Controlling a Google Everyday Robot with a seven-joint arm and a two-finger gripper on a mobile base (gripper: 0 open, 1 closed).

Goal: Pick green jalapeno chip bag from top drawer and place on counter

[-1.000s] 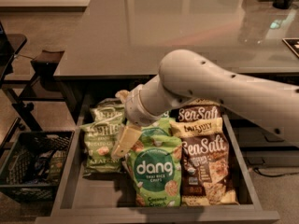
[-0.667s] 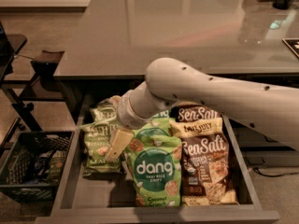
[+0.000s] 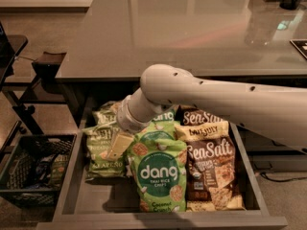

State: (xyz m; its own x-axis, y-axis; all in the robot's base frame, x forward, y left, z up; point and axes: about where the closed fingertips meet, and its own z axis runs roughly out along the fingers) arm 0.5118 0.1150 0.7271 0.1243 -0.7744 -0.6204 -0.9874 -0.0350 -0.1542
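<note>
The green jalapeno chip bag (image 3: 100, 152) lies in the left row of the open top drawer (image 3: 71, 181), its "JALAPENO" lettering facing the front. My gripper (image 3: 116, 145) reaches down from the white arm (image 3: 201, 97) and sits on the right side of that bag, by the edge of a bright green "dang" bag (image 3: 158, 174). The arm hides the bags' upper parts. The grey glossy counter (image 3: 192, 32) stretches behind and above the drawer.
Brown-and-cream Sea Salt bags (image 3: 211, 169) fill the drawer's right row. A second olive bag (image 3: 106, 114) lies behind the jalapeno bag. A black crate (image 3: 31, 174) stands on the floor to the left, and a dark stand (image 3: 45, 63) is behind it.
The arm has swung left and lower. The gripper has shifted from the drawer's middle row onto the jalapeno bag's right side.
</note>
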